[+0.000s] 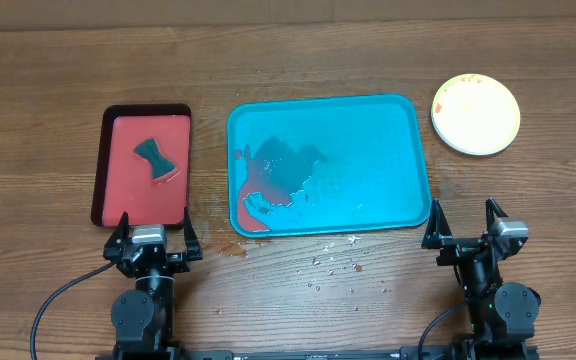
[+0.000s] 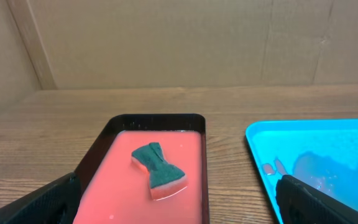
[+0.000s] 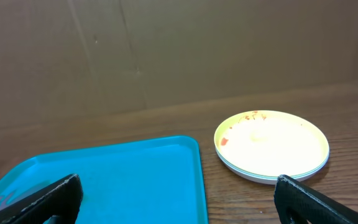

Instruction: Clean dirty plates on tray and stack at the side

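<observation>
The plates (image 1: 476, 113) sit stacked on the table to the right of the tray (image 1: 368, 190). The top one is pale yellow with a few red specks near its rim; in the right wrist view the stack of plates (image 3: 272, 144) shows white and bluish edges beneath it. The teal tray (image 3: 135, 180) carries no plates, only a wet patch and a red smear (image 1: 251, 215) at its left end. My left gripper (image 1: 154, 228) (image 2: 179, 205) stands open near the red tray's front edge. My right gripper (image 1: 463, 215) (image 3: 179, 202) stands open by the teal tray's front right corner. Both are empty.
A dark-rimmed red tray (image 1: 118, 190) (image 2: 117, 186) left of the teal one holds a green-topped sponge (image 1: 155, 158) (image 2: 159, 169). Water drops and specks (image 1: 338, 262) dot the wood in front of the teal tray. A cardboard wall (image 2: 166, 43) backs the table.
</observation>
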`<state>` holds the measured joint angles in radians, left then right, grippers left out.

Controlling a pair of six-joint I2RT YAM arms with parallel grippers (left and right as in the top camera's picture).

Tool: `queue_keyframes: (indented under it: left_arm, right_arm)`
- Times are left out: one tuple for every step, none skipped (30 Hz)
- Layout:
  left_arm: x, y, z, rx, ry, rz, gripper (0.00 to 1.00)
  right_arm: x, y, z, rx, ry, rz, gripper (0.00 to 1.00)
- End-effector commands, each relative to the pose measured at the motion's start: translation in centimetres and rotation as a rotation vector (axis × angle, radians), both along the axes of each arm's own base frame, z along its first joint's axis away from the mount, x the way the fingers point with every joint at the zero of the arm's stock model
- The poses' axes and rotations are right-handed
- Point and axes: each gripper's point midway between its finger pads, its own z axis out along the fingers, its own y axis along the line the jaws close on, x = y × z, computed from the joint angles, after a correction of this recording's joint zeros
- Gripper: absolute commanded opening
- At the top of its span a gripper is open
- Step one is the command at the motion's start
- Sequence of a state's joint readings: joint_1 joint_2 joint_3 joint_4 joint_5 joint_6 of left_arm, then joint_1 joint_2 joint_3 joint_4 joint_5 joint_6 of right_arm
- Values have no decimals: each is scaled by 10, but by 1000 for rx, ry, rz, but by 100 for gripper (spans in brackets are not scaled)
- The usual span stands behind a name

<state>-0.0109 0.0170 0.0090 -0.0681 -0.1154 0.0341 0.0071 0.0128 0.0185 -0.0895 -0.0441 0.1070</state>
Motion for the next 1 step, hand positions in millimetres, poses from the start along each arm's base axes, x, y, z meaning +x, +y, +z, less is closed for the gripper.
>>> queue_keyframes:
  left_arm:
    - [0, -1, 0, 22, -2, -9, 100]
  right_arm:
    - [0, 0, -1, -3, -7, -4, 100]
